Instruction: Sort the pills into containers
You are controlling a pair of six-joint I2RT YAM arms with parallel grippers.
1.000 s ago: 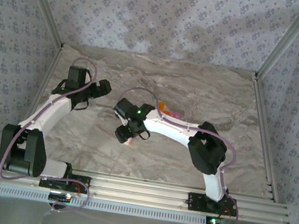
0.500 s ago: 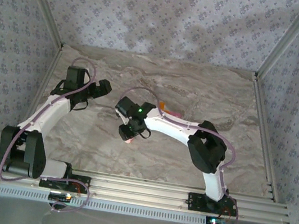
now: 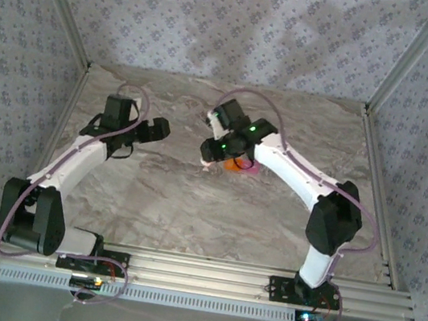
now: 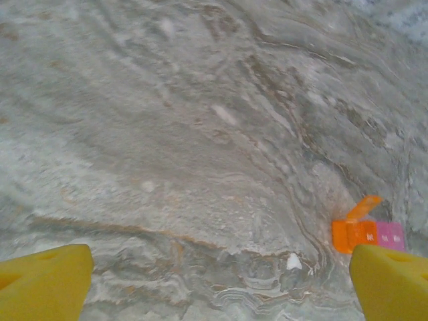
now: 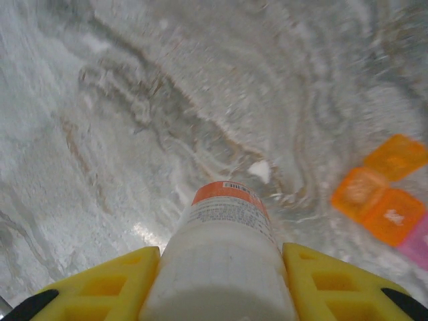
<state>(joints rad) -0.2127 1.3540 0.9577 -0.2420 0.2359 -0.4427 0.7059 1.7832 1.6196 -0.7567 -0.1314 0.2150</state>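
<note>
Here, containers (image 5: 378,204) just right of right end effector (image 5: 221,267), bottle (image 5: 226,224) clamped

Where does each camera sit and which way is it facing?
Top external: above and behind, looking down on the table, left arm and right arm.
Left wrist: on the left gripper, facing down at the table; yellow fingers wide apart.
Right wrist: on the right gripper, facing down past the white bottle it grips.
Shared: both wrist views see the orange-and-pink containers and a white pill.
</note>
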